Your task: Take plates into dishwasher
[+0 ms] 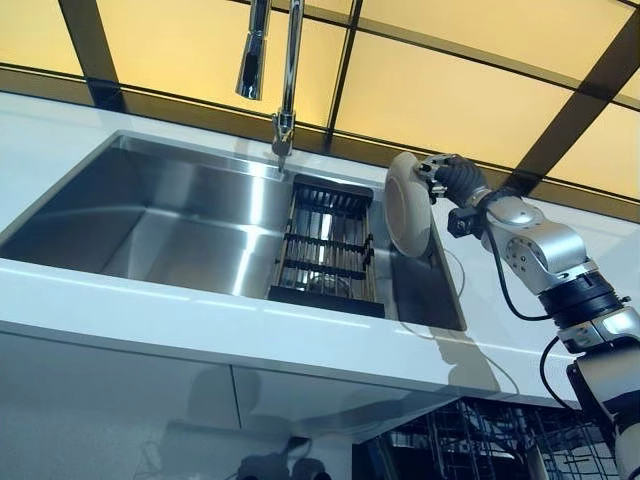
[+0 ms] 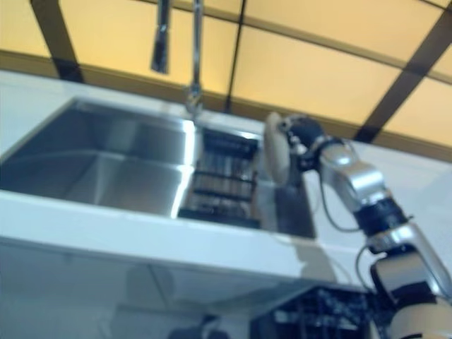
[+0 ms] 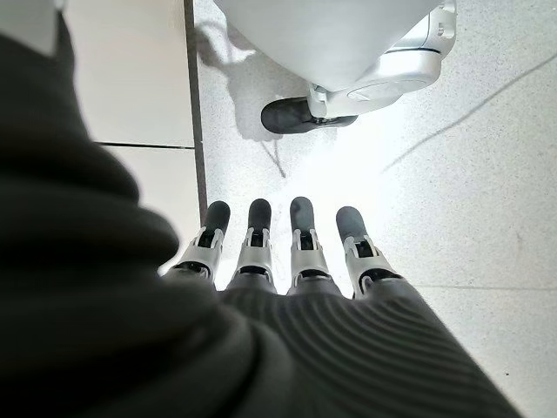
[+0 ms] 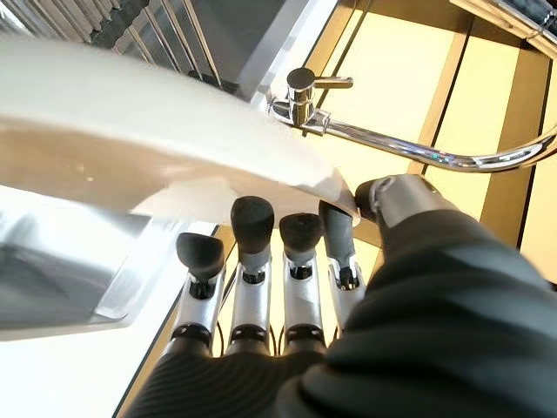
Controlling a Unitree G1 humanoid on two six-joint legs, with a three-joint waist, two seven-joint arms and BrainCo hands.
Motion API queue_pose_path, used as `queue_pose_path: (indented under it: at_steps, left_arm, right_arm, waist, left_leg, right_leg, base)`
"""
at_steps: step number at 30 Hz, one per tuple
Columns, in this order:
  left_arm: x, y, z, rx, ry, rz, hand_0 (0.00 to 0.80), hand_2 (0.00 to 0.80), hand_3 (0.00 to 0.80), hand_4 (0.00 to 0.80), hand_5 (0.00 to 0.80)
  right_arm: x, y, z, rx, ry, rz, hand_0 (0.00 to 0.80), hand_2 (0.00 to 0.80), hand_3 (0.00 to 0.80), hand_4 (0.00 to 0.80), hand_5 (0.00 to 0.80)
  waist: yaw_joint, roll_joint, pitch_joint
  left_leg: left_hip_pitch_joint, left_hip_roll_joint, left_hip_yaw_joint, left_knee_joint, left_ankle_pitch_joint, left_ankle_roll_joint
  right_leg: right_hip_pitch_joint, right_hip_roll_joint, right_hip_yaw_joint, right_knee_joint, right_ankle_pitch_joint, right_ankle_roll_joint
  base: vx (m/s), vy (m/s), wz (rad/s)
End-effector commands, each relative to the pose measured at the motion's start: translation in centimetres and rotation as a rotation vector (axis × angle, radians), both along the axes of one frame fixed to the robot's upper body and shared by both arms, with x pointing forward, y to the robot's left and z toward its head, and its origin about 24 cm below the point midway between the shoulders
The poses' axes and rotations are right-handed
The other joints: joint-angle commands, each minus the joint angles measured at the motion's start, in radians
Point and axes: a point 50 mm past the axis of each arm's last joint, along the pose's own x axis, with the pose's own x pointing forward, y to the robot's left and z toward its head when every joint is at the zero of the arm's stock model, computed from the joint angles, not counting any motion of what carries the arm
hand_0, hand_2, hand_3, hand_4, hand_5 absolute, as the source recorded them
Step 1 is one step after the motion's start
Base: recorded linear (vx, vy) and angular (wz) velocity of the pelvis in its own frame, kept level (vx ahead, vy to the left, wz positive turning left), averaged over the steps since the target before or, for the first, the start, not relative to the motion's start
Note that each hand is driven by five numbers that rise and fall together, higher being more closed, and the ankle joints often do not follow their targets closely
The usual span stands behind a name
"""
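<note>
**Plate held on edge over the sink**

No writing can be read on anything in view.

The plate is plain white and round, glossy, with a shallow rim and no pattern. It stands nearly upright, above the right end of the sink, just right of the black drying rack that sits in the sink. The right robot hand pinches the plate's rim: in its wrist view the fingers lie against one face and the thumb presses the edge.

The tap rises behind the sink, left of the plate. The white surface runs along the sink's front. Below it, at the right, dishwasher racks show.

The left robot hand hangs over the floor, fingers straight and empty.
</note>
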Motion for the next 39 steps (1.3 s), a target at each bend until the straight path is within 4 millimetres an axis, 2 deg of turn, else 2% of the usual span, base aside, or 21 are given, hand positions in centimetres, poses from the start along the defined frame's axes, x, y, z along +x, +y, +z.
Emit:
queue_pose_path:
  at_steps: [1,9,15,21,29,39]
  left_arm:
    - [-0.2,0.8,0.1,0.044,0.059,-0.083,0.000,0.000,0.000,0.000,0.000]
    - [-0.4,0.9,0.1,0.047,0.068,-0.083,0.000,0.000,0.000,0.000,0.000]
    - [-0.6,1.3,0.2,0.050,0.077,-0.083,0.000,0.000,0.000,0.000,0.000]
    - [-0.8,1.5,0.2,0.054,0.087,-0.079,0.000,0.000,0.000,0.000,0.000]
    - [-1.0,1.8,0.3,0.059,0.093,-0.082,0.000,0.000,0.000,0.000,0.000]
    - [-0.9,2.1,0.4,0.062,0.096,-0.115,0.000,0.000,0.000,0.000,0.000]
  right_arm:
    - [-0.3,-2.5,6.0,0.062,-0.199,-0.073,0.800,0.800,0.800,0.800,0.800]
    - [-0.4,-4.1,7.0,0.108,-0.213,-0.122,0.800,0.800,0.800,0.800,0.800]
    - [-1.0,-5.4,8.5,0.173,-0.252,-0.160,0.800,0.800,0.800,0.800,0.800]
    - [-1.6,-7.8,9.2,0.174,-0.274,-0.242,0.800,0.800,0.800,0.800,0.800]
    - [-2.9,-11.9,9.1,0.178,-0.255,-0.356,0.800,0.800,0.800,0.800,0.800]
    - [-4.6,-16.2,7.4,0.135,-0.171,-0.460,0.800,0.800,0.800,0.800,0.800]
  waist:
    - [0.000,0.030,-0.026]
    - [-0.009,0.025,-0.032]
    - [-0.017,0.020,-0.038]
    - [-0.029,0.018,-0.045]
    - [-0.050,0.016,-0.049]
    - [-0.083,0.023,-0.040]
  left_leg:
    - [0.027,-0.025,0.039,-0.003,-0.100,0.071]
    - [0.031,-0.023,0.050,-0.003,-0.102,0.072]
    - [0.036,-0.022,0.055,-0.003,-0.104,0.072]
    - [0.037,-0.019,0.067,-0.003,-0.104,0.072]
    - [0.041,-0.016,0.083,-0.003,-0.108,0.073]
    - [0.052,-0.011,0.114,-0.003,-0.115,0.077]
  right_leg:
    - [0.011,0.035,0.019,0.018,-0.035,0.045]
    - [0.010,0.040,0.028,0.023,-0.034,0.047]
    - [0.010,0.044,0.037,0.026,-0.033,0.049]
    - [0.005,0.047,0.047,0.030,-0.030,0.053]
    - [-0.002,0.053,0.064,0.034,-0.025,0.056]
    - [-0.012,0.058,0.092,0.035,-0.014,0.064]
  base:
    - [0.000,0.000,0.00]
    - [0.003,0.005,-0.05]
    - [0.007,0.003,-0.08]
    - [-0.001,-0.001,-0.03]
    - [-0.004,-0.006,-0.08]
    - [-0.009,0.004,-0.12]
